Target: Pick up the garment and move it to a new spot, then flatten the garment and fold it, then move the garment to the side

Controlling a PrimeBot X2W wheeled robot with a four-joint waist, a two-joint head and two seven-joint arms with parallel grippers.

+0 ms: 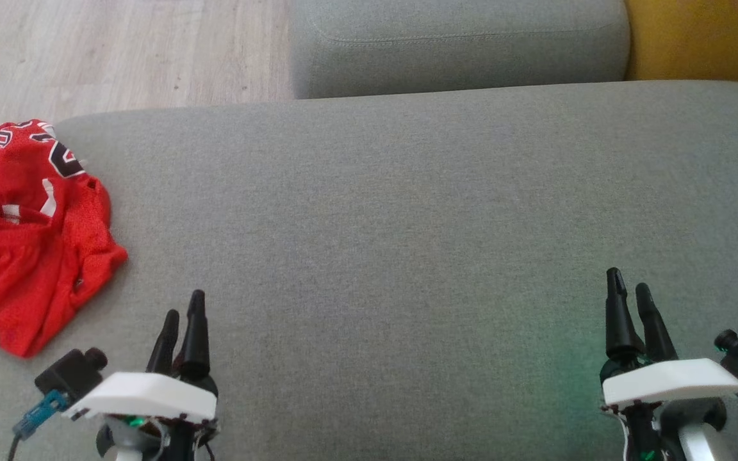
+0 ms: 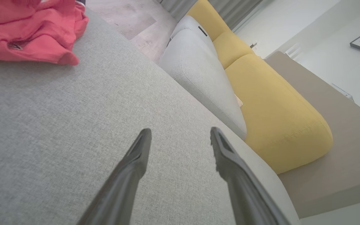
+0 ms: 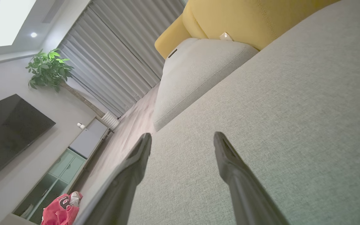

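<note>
- Red jersey (image 1: 29, 243) lay crumpled at the cushion's (image 1: 407, 224) left end, partly cut off, its number unreadable.
- Left gripper (image 1: 184, 305) and right gripper (image 1: 628, 280) hovered, both spread wide, holding nothing.

The head view looks steeply down on the grey seat (image 1: 407, 224) from above. Each wrist view skims low along it, tilted and close to the fabric. All three share the seat, the smaller grey cushion (image 1: 459, 45) and the red garment (image 1: 29, 237).
</note>
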